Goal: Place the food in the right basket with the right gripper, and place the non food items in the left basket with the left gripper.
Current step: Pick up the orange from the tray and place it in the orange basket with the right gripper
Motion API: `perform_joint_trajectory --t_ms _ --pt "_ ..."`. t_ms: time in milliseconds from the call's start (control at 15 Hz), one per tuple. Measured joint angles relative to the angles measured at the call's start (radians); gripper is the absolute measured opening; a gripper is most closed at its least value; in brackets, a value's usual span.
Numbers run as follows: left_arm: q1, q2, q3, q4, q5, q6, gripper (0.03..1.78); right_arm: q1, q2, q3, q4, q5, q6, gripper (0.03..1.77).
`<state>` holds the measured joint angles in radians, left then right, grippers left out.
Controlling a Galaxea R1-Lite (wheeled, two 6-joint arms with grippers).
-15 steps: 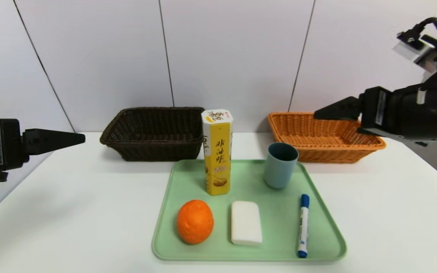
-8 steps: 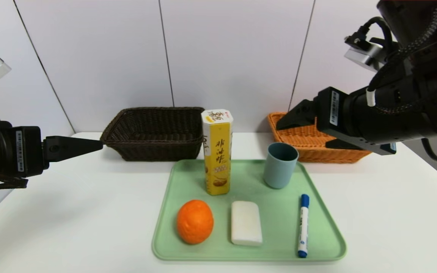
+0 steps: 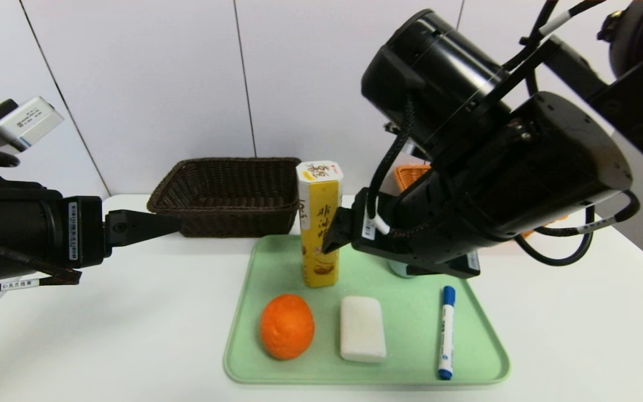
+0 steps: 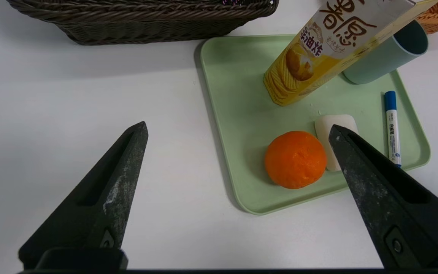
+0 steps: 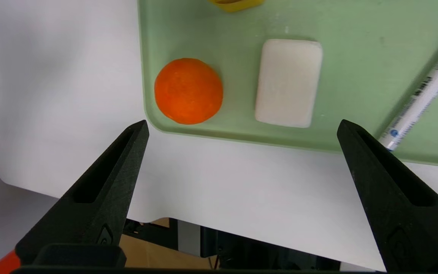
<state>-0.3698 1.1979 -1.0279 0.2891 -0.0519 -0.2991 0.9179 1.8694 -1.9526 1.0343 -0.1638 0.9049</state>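
In the head view you see the right pincer (image 3: pixel 337 237) at frame centre, above the green tray (image 3: pixel 411 365), its tip close by the upright yellow box (image 3: pixel 320 223); the bulky arm hides most of the orange basket (image 3: pixel 411 174) and the cup. The left pincer (image 3: pixel 154 225) reaches in from the left edge, in front of the dark basket (image 3: pixel 226 192) on the white bench (image 3: pixel 104 335). On the tray's near part lie the orange (image 3: pixel 287 326), the white bar (image 3: pixel 361 328) and the blue marker (image 3: pixel 446 331), left to right.

In the left wrist view your left pincer (image 4: pixel 238 131) is spread wide and holds nothing; the orange (image 4: pixel 295 160) sits at centre right, the blue-grey cup (image 4: pixel 388 55) at upper right.

In the right wrist view the right pincer (image 5: pixel 242 127) is likewise spread and empty, with the orange (image 5: pixel 188 91) and white bar (image 5: pixel 288 82) at upper centre.
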Motion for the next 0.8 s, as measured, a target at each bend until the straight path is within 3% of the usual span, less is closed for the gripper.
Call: perform_joint_trajectory --t_ms 400,800 --pt "-0.008 0.006 0.050 -0.006 0.000 -0.006 1.69 0.090 0.079 -0.002 -0.084 0.025 0.067 1.71" --pt "-0.011 0.001 0.071 -0.005 -0.001 -0.009 1.69 0.123 0.139 -0.002 -0.117 0.029 0.168 1.71"
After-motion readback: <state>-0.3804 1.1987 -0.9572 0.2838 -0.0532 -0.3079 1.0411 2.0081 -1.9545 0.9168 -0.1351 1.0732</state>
